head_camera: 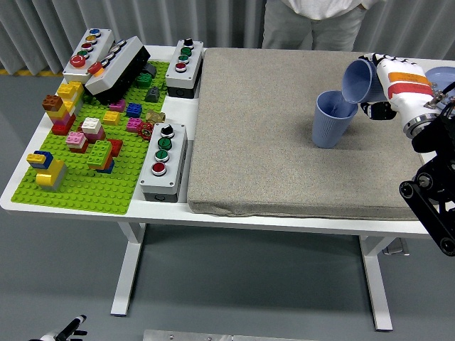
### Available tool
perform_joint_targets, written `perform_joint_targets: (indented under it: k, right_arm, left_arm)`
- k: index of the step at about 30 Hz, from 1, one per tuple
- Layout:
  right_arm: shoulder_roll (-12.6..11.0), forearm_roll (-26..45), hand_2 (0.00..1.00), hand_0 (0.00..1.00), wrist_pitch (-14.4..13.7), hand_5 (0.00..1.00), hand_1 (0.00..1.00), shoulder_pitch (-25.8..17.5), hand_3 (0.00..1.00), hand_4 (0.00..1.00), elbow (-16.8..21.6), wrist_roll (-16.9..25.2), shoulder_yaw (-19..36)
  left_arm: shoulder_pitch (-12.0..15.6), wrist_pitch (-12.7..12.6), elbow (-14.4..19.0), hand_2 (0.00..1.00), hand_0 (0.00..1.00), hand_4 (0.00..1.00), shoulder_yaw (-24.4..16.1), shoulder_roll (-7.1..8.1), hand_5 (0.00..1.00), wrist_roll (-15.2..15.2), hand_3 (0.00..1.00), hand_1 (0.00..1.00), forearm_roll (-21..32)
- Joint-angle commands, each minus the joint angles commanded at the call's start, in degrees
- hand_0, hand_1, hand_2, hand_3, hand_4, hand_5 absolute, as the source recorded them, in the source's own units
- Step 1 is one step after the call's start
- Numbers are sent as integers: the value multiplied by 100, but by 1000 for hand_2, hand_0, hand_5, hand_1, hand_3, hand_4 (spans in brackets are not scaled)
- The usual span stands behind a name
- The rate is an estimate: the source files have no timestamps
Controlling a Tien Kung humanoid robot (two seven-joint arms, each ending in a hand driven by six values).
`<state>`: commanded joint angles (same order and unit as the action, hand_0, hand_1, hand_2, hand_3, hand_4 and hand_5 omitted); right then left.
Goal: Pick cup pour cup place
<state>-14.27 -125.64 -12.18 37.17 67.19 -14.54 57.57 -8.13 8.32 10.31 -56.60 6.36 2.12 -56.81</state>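
A blue cup [331,121] stands upright on the grey mat [284,142], right of its middle. My right hand [380,89] is shut on a second blue cup [359,80]. It holds that cup tilted steeply, with the mouth down and to the left, right over the standing cup's rim. The white and orange forearm [407,89] comes in from the right edge. Nothing shows inside the cups. Only the tip of the left arm shows, at the bottom edge.
A green brick baseplate [92,185] with several coloured bricks covers the table's left part. Three grey button boxes [163,160] and a black box [117,67] stand around it. A person [309,21] stands at the far side. A blue dish [441,74] lies at the right edge.
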Motion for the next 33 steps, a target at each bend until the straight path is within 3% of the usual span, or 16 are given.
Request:
perform_joint_targets:
  k: [20, 33]
  right_arm:
    - [-72, -22, 510, 768, -55, 2, 642, 73, 597, 700, 5, -69, -256]
    - [-205, -25, 513, 771, 49, 2, 643, 189, 598, 701, 73, -153, -438]
  left_arm:
    - [33, -3, 0, 886, 864, 642, 16, 2, 997, 5, 787, 816, 26]
    - [34, -4, 0, 886, 865, 647, 12, 4, 994, 5, 785, 816, 24]
